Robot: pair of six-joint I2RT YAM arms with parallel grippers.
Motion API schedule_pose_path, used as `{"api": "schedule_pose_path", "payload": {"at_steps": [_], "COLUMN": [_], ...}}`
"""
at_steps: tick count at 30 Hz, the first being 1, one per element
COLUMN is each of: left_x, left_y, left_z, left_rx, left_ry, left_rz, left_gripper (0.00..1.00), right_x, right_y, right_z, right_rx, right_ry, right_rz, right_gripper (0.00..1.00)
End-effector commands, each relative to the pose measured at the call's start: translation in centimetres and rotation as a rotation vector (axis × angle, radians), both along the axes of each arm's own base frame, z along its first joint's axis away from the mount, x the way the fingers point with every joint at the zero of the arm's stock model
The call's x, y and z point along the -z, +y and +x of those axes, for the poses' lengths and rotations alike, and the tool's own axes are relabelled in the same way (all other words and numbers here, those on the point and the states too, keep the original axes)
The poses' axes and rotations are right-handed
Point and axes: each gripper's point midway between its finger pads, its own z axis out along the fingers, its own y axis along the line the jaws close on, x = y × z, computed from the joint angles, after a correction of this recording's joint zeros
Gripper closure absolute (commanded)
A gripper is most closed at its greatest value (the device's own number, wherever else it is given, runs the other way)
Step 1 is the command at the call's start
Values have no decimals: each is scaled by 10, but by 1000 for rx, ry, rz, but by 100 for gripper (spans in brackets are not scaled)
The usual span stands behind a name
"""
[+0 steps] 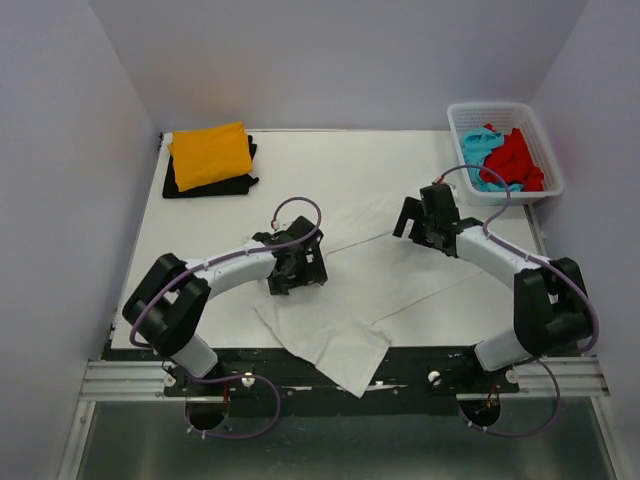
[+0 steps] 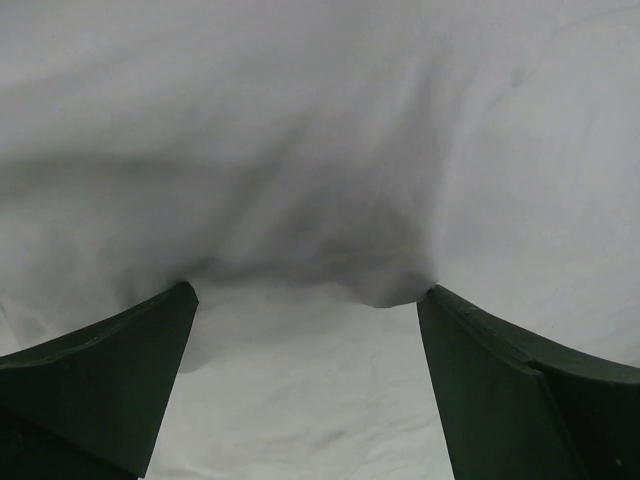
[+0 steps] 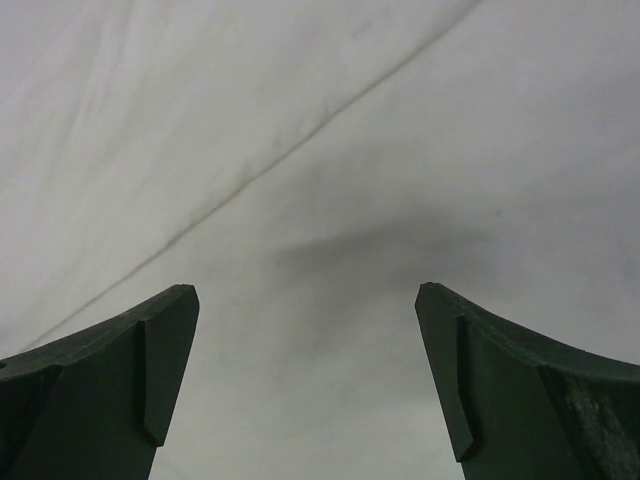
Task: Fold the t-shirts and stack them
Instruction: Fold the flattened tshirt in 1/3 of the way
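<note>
The white t-shirt (image 1: 385, 275) lies spread across the middle of the table, one corner hanging over the near edge. My left gripper (image 1: 296, 266) hovers low over its left part, open, and in the left wrist view (image 2: 308, 295) a raised fold of the white cloth (image 2: 300, 150) lies just past the fingertips. Over the shirt's right part my right gripper (image 1: 426, 222) is also open; its wrist view (image 3: 307, 295) shows flat white cloth (image 3: 300, 140) with one long crease. Neither gripper holds anything. A folded orange t-shirt (image 1: 210, 154) rests on a black one (image 1: 176, 185) at the back left.
A white lattice basket (image 1: 536, 130) stands at the back right, holding a red t-shirt (image 1: 517, 160) and a turquoise one (image 1: 478, 148). Grey walls close in the table on three sides. A metal rail (image 1: 120, 378) runs along the near edge.
</note>
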Motion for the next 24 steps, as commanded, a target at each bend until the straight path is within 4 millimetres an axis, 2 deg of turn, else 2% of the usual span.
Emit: {"api": "schedule_pose_path", "payload": {"at_steps": [1,10,14,20,24], "left_x": [15,31,25,16,6], "left_y": [0,20,22,35,34], "left_z": [14,56,88,137,172], "left_rx": [-37,-81,-90,-129,-141], "left_ry": [28,134,147,135,113], "left_rz": [32,-33,-86,-70,-121], "left_gripper": [1,2,1,1,1], "right_x": [-9,-21,-20,-23,-24], "right_y": [0,4,12,9,11], "right_z": [-12,-14,-15,-10,-4], "right_rx": [47,23,-13,0,-20], "right_ry": [-29,-78,-75,-97,-110], "right_rz": [48,78,104,95,84], "right_gripper": [0,0,0,0,0]}}
